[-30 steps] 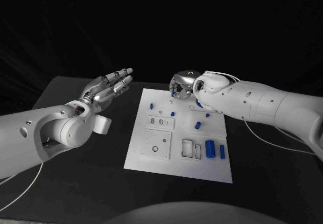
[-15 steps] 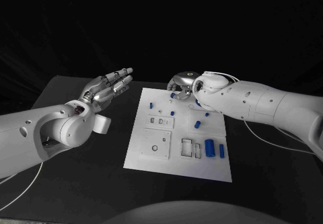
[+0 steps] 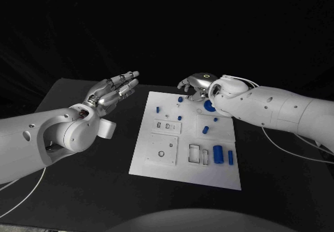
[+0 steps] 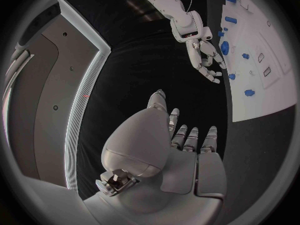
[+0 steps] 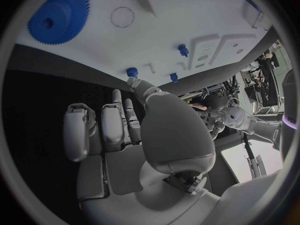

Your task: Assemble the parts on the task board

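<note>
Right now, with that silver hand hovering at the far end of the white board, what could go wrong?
The right hand hangs close over the blue gear and a small blue peg at the task board's far edge. A clumsy reach could knock the peg over or push it off the edge. Fingers spread and holding nothing, it might also miss its grip.

Black table (image 3: 83,193) under board; thin white cables (image 3: 20,195) alongside arms.

A robotics lab: black table (image 3: 83,193), white task board (image 3: 187,169)
</note>
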Tool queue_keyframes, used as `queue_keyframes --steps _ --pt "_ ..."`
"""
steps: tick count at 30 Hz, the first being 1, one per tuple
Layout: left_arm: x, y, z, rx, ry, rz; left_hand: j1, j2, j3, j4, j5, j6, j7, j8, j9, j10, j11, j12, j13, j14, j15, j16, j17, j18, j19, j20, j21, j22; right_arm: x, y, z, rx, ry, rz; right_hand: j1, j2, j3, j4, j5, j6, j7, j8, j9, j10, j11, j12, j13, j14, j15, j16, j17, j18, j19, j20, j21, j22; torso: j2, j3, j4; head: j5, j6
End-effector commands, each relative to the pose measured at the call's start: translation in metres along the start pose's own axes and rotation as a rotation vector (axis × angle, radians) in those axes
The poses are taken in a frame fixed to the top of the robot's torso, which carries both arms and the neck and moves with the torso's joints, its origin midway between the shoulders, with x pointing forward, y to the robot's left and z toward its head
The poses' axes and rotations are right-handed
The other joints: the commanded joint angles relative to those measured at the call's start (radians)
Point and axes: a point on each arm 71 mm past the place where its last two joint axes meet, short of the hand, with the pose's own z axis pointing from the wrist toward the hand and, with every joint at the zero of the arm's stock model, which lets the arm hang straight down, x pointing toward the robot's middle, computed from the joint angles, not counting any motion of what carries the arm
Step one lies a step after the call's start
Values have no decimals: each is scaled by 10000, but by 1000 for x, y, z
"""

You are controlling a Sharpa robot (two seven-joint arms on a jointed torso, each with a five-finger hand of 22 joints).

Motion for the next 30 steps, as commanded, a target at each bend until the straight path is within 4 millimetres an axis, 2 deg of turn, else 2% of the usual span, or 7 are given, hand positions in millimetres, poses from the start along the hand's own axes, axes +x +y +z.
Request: queue_keyframes --steps 1,8,11,14,17,20,30 --pt "2 -1 0 96 185 -39 104 3 81 -2 68 50 4 53 10 13 82 65 8 11 48 53 0 158 23 61 -4 -185 -17 0 -9 -323 -1016 442 89 -39 88 52 -118 434 205 109 -83 761 -93 451 165 -466 -49 -426 -878 212 -380 -50 -340 1148 -2 -8 -10 -23 -41" --pt "3 1 2 38 215 -46 131 20 100 10 109 47 7 58 9 13 85 75 10 16 75 69 4 163 29 67 1 -182 -36 -16 -39 277 -1104 263 -1005 -428 -789 811 -2073 744 306 -66 -470 2512 -657 2819 1717 -1697 -318 -1795 -3191 482 -1492 -274 -1530 413 -21 -8 -11 -111 -37" --pt "4 3 2 -1 255 -73 149 45 119 19 151 41 1 58 8 10 80 77 9 18 98 72 4 163 28 71 0 -183 -33 -22 -50 555 -824 -73 -1363 -280 -1455 1128 -2408 937 378 -186 -658 4445 -893 10235 9193 -485 -409 -149 366 461 -1771 -463 -2009 273 -41 23 -53 -67 -34" --pt "5 6 3 -49 317 -113 172 70 142 22 194 20 -4 54 5 7 77 78 8 20 122 79 6 162 27 75 -1 -184 -23 -31 -60 843 -359 -276 -1583 -111 -1773 1340 -2393 917 472 -173 -614 6745 -863 12613 11826 1669 -372 1435 4589 260 -711 -376 -1039 980 -75 71 -88 -28 -26" --pt "7 9 5 -108 392 -154 210 91 169 21 245 7 -14 54 4 4 65 83 8 29 181 100 11 161 30 84 2 -182 -12 -37 -66 1001 -38 -342 -1626 4 -1967 1392 -2053 989 611 -78 -387 7042 -777 12837 12087 2134 -353 1683 5419 -93 597 -340 316 1895 -131 95 -118 14 -25" --pt "8 13 4 -179 478 -199 234 98 183 21 275 16 -14 59 5 -2 60 80 7 35 222 113 14 159 29 89 1 -183 -1 -41 -72 1054 154 -389 -1550 28 -2011 1320 -844 1274 629 265 162 7042 -771 12837 12087 2134 -359 1683 5419 -351 1449 -340 1201 2449 -148 134 -160 83 -13" --pt "11 20 3 -291 597 -241 276 115 213 24 346 56 -7 79 11 -15 56 76 4 53 269 151 23 157 28 95 0 -184 15 -52 -80 1584 912 -460 -1188 320 -1557 773 1504 256 794 948 2299 7042 -661 12837 12087 2134 -264 1683 5419 -457 1770 -305 1518 2632 -163 144 -167 59 14"
